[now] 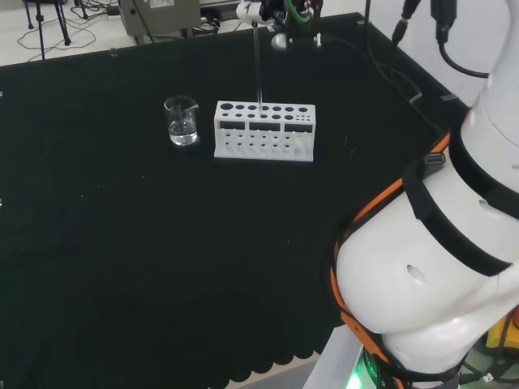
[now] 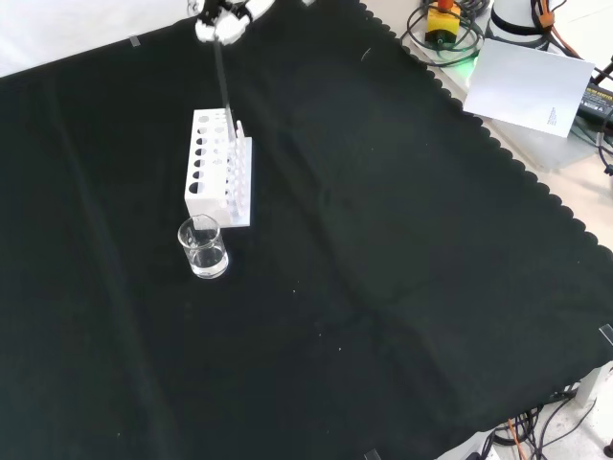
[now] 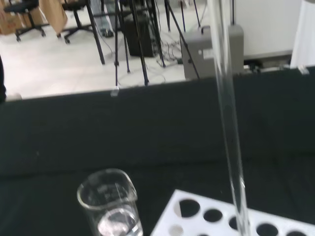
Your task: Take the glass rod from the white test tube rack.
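Observation:
The white test tube rack (image 1: 263, 136) stands on the black cloth, toward the far middle in the head view. The thin glass rod (image 1: 257, 65) rises upright from its back row of holes. The hand (image 1: 258, 10) is at the view's top edge, its fingers curled round the rod's upper end. In the front view the hand (image 2: 221, 16) is at the top, with the rod (image 2: 222, 81) hanging down to the rack (image 2: 204, 168). Close up in the wrist view, the rod (image 3: 228, 113) reaches down to the rack's holed top (image 3: 206, 216). Its lower tip is hidden.
A small glass beaker (image 1: 182, 121) with a little clear liquid stands just left of the rack in the head view and in front of it in the front view (image 2: 203, 249). The arm's white links (image 1: 438, 267) fill the head view's right. The cloth's scalloped edge (image 2: 498, 153) runs along the front view's right.

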{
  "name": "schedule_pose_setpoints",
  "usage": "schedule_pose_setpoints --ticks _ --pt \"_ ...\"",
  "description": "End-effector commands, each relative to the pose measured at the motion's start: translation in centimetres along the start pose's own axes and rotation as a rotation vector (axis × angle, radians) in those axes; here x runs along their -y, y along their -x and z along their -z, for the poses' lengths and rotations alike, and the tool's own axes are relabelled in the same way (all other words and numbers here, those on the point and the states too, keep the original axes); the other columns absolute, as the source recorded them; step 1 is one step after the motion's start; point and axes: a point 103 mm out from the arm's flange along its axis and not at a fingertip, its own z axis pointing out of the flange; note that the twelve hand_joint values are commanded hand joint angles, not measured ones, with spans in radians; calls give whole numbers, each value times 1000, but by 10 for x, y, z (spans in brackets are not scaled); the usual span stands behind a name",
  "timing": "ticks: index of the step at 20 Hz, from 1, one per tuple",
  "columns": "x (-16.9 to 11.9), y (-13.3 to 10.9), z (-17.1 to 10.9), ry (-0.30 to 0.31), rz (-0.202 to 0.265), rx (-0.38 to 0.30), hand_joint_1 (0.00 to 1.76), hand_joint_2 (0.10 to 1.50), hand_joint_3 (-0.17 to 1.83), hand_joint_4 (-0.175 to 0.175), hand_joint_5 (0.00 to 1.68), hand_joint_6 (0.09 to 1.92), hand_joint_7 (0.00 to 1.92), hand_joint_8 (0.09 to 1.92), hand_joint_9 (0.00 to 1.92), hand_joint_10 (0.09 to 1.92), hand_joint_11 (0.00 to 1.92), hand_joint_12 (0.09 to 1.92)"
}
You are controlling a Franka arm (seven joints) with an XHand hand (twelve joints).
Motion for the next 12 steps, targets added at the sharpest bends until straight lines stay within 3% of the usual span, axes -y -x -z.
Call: schedule_pose_setpoints --ticks 1,12 --pt "11 -26 27 96 25 -20 1305 1108 -165 -175 1242 243 1188 990 1776 576 1387 604" --pt "13 -31 31 108 25 -27 1304 1101 -145 -175 1239 245 1182 998 1783 571 1390 603"
